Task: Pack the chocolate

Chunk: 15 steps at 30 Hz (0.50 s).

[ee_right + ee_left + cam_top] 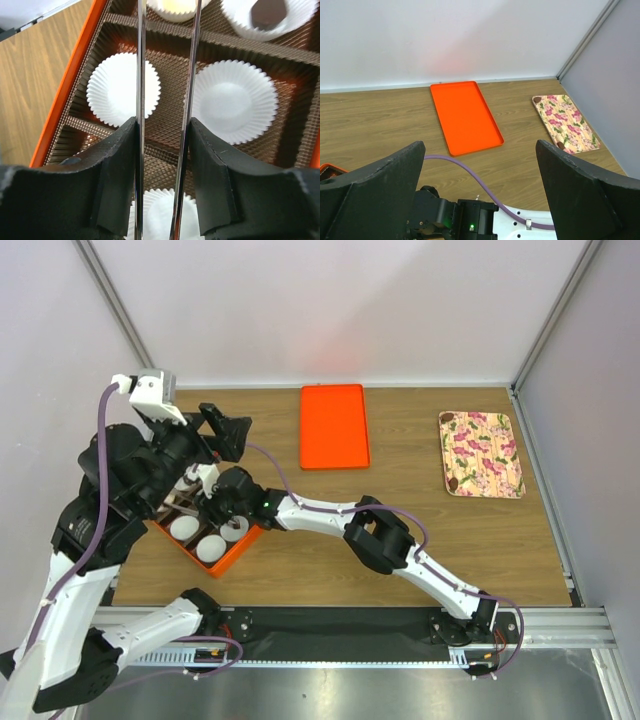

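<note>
Right end effector (pixel 162 150) hangs over, seemingly inside, orange box (pixel 240 548).

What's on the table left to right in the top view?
Orange box of paper cups → flat orange tray → floral plate.

my arms (pixel 320 512): white shells, black joints
my cables (pixel 100 502): purple, clipped along the links
my fingers (pixel 116 180): black pads, thin shiny metal blades
my wrist light (pixel 471 227): green
</note>
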Motion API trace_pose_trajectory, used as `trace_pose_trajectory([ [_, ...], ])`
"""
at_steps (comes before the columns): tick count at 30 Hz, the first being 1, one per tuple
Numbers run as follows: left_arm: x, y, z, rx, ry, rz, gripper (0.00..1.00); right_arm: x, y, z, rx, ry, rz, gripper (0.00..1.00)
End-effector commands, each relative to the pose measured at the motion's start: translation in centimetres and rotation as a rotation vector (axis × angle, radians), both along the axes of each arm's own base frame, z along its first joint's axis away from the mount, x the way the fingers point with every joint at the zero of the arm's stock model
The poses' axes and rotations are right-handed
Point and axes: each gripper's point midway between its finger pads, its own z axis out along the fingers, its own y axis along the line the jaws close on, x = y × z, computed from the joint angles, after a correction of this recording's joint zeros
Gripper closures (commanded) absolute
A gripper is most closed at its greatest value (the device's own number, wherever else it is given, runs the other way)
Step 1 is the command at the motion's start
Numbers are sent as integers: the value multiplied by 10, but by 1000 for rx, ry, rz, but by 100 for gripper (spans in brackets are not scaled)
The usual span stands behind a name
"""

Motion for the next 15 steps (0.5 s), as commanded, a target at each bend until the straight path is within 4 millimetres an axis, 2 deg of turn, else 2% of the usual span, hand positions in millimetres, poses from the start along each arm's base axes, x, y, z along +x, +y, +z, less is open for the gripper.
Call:
trace_pose_trajectory([
  [1,-6,0,19,-13,-37,-27,0,14,0,107,172,-162,-35,52],
  [2,-6,-1,20,-18,-35,-33,0,15,-6,131,203,-184,-43,53],
  [3,-8,-2,21,-20,-33,-39,0,14,-9,142,220,-200,-48,53],
  [4,-10,-2,25,-30,-38,-48,0,18,-19,134,194,-196,-72,53],
  [5,-12,-1,27,-35,-44,-48,0,19,-26,137,185,-220,-83,53],
  [6,-13,-1,29,-40,-49,-52,0,18,-38,166,216,-248,-100,53],
  [7,-13,-1,30,-42,-50,-52,0,24,-49,170,211,-257,-134,53],
  [8,-13,-2,30,-45,-47,-54,0,31,-67,153,167,-242,-164,53],
  [9,-14,-3,29,-44,-43,-60,0,33,-84,174,180,-247,-189,53],
  [10,-13,-4,25,-42,-35,-64,0,41,-101,179,168,-250,-239,53],
  [11,-13,-6,24,-48,-29,-71,0,53,-121,173,140,-243,-284,53],
  [12,-13,-8,21,-49,-25,-76,0,54,-147,174,118,-236,-319,53],
  [14,-11,-13,13,-50,-10,-92,0,69,-186,163,63,-223,-408,53],
  [15,-10,-16,9,-46,0,-106,0,81,-226,161,38,-172,-499,53],
])
